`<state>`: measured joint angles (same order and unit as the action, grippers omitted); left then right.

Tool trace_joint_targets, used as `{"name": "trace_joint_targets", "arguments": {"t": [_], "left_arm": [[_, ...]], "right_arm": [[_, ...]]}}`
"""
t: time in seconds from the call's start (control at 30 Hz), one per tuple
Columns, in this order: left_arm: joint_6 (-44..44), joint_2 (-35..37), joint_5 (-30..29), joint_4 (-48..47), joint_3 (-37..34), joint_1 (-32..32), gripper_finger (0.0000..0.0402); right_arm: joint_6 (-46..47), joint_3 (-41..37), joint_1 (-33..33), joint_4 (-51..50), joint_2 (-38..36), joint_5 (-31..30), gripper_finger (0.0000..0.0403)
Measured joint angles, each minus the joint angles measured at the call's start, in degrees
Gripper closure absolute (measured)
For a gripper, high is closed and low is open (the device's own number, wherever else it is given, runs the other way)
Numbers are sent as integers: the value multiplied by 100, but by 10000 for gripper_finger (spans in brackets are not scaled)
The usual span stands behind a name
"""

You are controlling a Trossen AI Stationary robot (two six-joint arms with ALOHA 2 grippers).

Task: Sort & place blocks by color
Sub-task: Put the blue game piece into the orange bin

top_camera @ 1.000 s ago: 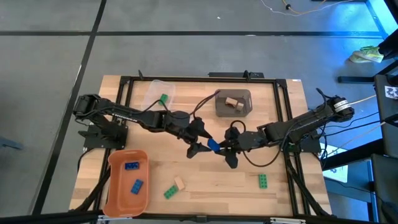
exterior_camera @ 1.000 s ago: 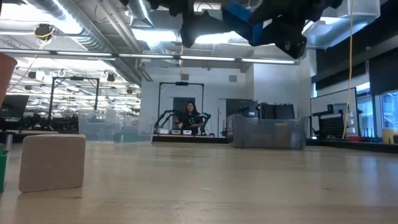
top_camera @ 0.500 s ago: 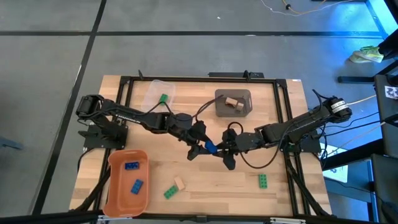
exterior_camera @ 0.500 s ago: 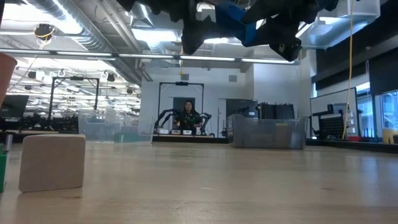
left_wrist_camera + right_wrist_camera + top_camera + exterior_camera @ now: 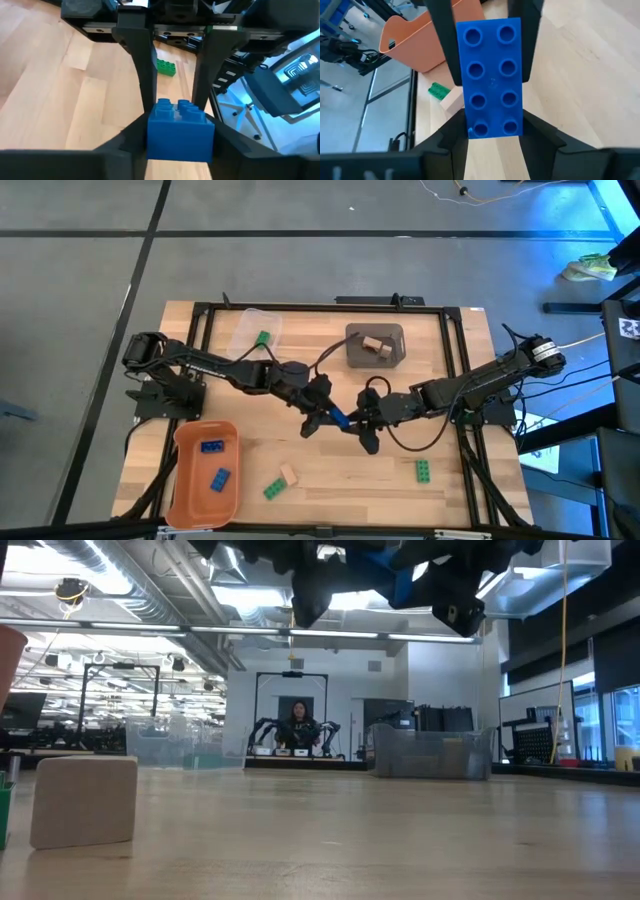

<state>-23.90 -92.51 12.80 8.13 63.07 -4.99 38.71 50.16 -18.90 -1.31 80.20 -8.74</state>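
Note:
A blue block [image 5: 340, 418] hangs above the table's middle between my two grippers. My left gripper [image 5: 325, 415] reaches in from the left and my right gripper [image 5: 356, 423] from the right; both are shut on it. In the low view the block [image 5: 404, 570] shows high above the tabletop. A green block [image 5: 272, 489] and a tan block [image 5: 289, 474] lie on the wood near the front edge. Another green block [image 5: 424, 470] lies at the front right. My left gripper pinches the blue block's two long sides at its left end [image 5: 151, 137] between its two fingers [image 5: 129, 142]. The fingers come in roughly level from the table's left, along the block. The block is clear of the table, studs up. My right gripper pinches the block's long sides at the opposite end [image 5: 470, 127] between its two fingers [image 5: 454, 136]. It comes in from the table's right, fingers along the block. The block stays tilted and lifted.
An orange bin [image 5: 182, 480] at the front left holds two blue blocks. A clear bin [image 5: 247, 325] at the back holds a green block. A grey bin [image 5: 390, 355] holds tan blocks. A person stands in the room far behind the table.
My left gripper has moved a little toward the right gripper, and its fingers have closed from wide apart onto the blue block's free end. My right gripper has kept hold of the block, which has stayed lifted in about the same place.

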Motion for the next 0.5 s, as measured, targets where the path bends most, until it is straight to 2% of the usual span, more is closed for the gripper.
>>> {"name": "trace_joint_targets", "arguments": {"t": [0.07, 0.13, 0.17, 0.37, 0.5], "left_arm": [[-2, 0, 23, -1, 0, 16, 279], [0, 15, 100, -17, 0, 71, 279], [0, 52, 154, -78, 0, 114, 279], [120, 316, 360, -863, -11, 417, 279], [353, 795, 46, -1628, -2, 594, 279]], "right_arm": [[27, -2, 0, 0, -10, 65, 261], [25, -5, 5, -45, -66, 69, 260], [17, -8, 10, -53, -110, 55, 247], [-25, -8, 124, -786, -604, 151, 88], [168, -6, 227, -1506, -1009, 126, 35]]}}
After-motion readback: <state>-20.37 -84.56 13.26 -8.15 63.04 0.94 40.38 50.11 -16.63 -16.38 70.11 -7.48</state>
